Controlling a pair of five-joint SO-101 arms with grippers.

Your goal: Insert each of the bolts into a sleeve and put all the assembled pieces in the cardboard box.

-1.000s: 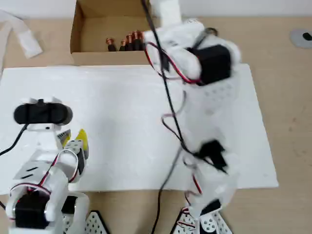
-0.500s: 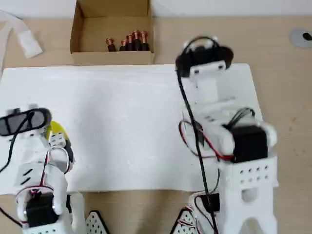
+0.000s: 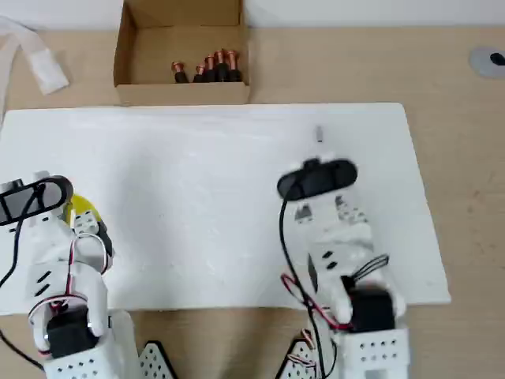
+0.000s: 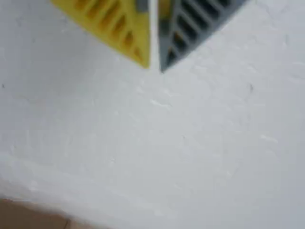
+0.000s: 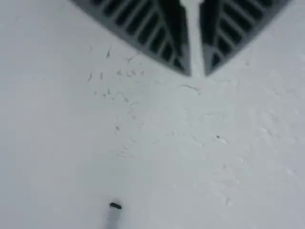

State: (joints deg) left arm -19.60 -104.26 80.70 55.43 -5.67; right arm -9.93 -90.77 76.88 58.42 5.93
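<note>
Cardboard box (image 3: 125,63) holds the assembled pieces (image 3: 211,69), well ahead of both grippers | right gripper (image 5: 196,70) has pulled back from the box, pressed together, empty | left gripper (image 4: 153,66) likewise (also drawn back) | task looks finished.

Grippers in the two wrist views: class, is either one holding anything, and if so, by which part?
Nothing is held. The left gripper and the right gripper are both shut, with nothing between their fingers, above the white sheet.
</note>
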